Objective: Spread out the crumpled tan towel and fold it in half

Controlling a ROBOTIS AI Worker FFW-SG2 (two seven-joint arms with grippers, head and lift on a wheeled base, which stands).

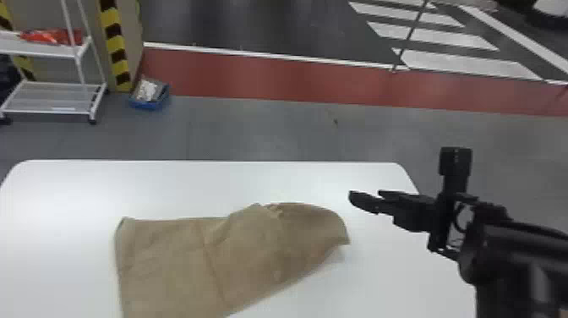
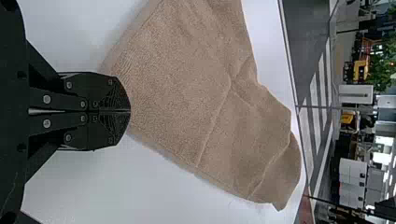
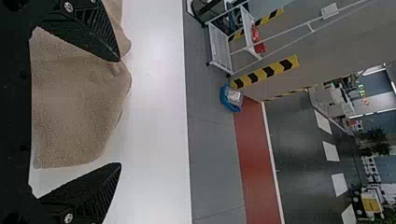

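Left wrist view: left jaws closed at the towel (image 2: 187, 93); right wrist view: right jaws wide open.

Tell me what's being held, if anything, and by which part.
The right gripper holds nothing. The left gripper is closed at the towel; whether it pinches an edge cannot be told.

In the head view, a white table (image 1: 126, 186) with rounded far corners spans 9 to 3 o'clock. Beyond it lies grey floor (image 1: 253, 131), then a red strip (image 1: 253, 78), a white line (image 1: 253, 54) and dark floor (image 1: 253, 21) at 12 o'clock. At least 3 white bars (image 1: 465, 65) mark that floor at 1 o'clock. At 10 o'clock stand a white cart (image 1: 50, 99) with 2 visible shelves and a beige wall (image 1: 126, 42) with yellow-and-black tape (image 1: 113, 31); a blue bin (image 1: 148, 105) sits near it. The left wrist view shows greenery (image 2: 383, 60), pale cabinets (image 2: 352, 184) and bright lights (image 2: 385, 156).
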